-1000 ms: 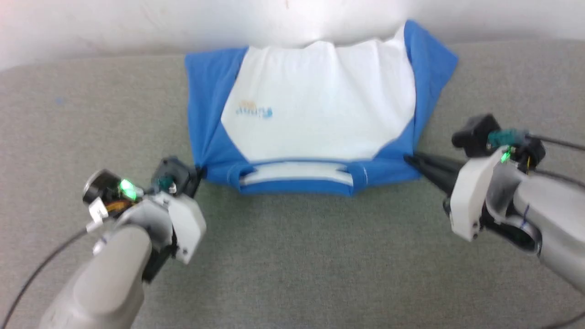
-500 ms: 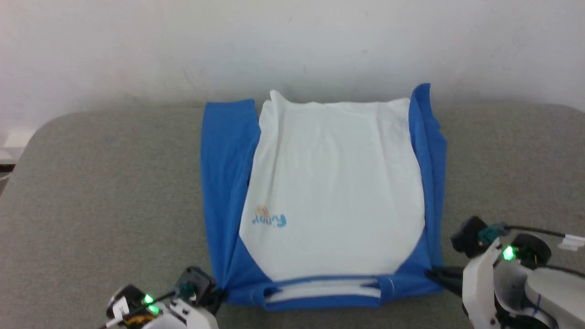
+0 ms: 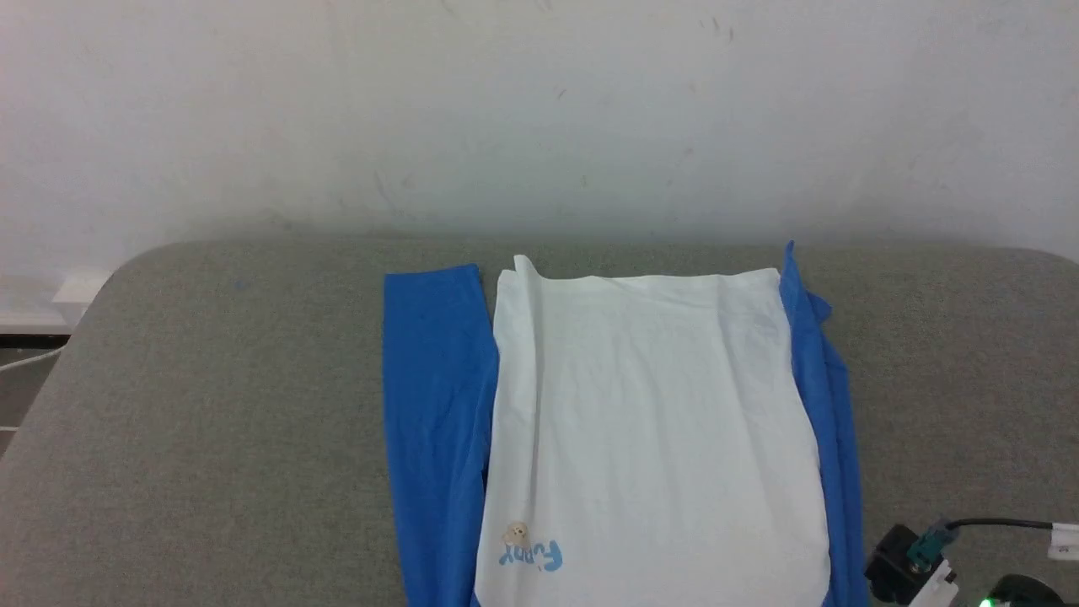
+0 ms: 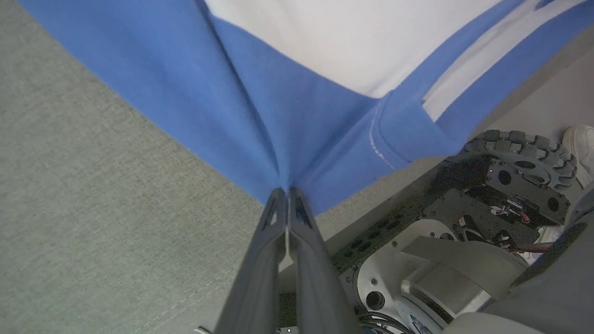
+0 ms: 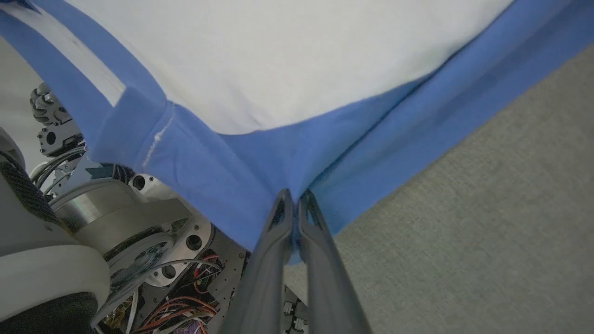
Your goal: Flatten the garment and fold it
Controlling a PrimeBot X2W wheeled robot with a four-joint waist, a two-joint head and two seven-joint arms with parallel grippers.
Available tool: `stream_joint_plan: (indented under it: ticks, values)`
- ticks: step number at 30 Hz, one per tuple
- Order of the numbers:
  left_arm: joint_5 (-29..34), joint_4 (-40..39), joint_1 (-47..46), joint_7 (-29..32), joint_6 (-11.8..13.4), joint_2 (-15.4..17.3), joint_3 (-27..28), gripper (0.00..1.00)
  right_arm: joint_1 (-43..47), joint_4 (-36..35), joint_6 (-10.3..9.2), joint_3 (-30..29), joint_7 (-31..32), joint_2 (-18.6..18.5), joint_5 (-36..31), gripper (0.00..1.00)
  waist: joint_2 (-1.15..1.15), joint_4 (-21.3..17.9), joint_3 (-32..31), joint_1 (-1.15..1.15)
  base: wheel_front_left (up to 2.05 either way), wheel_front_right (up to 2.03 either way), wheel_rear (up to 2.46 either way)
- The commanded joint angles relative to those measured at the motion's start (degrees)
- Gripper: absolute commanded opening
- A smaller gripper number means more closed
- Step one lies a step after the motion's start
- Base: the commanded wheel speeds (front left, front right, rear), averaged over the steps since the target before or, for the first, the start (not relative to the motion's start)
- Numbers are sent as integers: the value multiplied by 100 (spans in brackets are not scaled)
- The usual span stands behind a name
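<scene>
We see the garment [image 3: 649,421] lying front up on the grey padded table [image 3: 211,405]. Its hem is at the far end near the white wall [image 3: 539,110] and its neck end is towards us. The white body runs down the middle, with a blue sleeve laid straight along each side: the left sleeve [image 3: 430,405] flat and broad, the right sleeve [image 3: 834,438] narrower and a little rumpled. The small chest print [image 3: 531,552] sits on the near left of the white panel.

Our left gripper [image 4: 288,192] has its two dark fingers pressed together on the blue shoulder cloth at the garment's near left corner. Creases fan out from the pinch. Our right gripper [image 5: 294,195] is clamped the same way on the blue cloth at the near right corner, so the shirt stretches away from both sets of fingertips towards the far side.

Between the two grips, the blue neckband [image 4: 506,79] and the near edge of the shirt reach past the table's near edge. There they hang above our wheeled base [image 4: 510,157]. In the head view the dark housing on our right wrist [image 3: 906,573] shows at the near right, just beside the right sleeve.
</scene>
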Motion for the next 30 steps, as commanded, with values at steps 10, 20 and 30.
stream_joint_plan:
  ticks: [10,20,30]
  values:
    - [-46,17,8,-206,152,-135,20,100,890,-101,-17,-1174,147,240,-465,100,-1,53,142,0,0,0,0]
    - [-292,-486,-745,-1464,394,-532,1038,100,1059,-242,-17,-3426,-114,310,-404,100,-1,82,299,0,0,0,0]
    - [643,227,-1529,-3752,910,-1004,1589,100,265,804,-17,-5130,-34,1393,-1958,100,-1,246,1033,0,0,0,0]
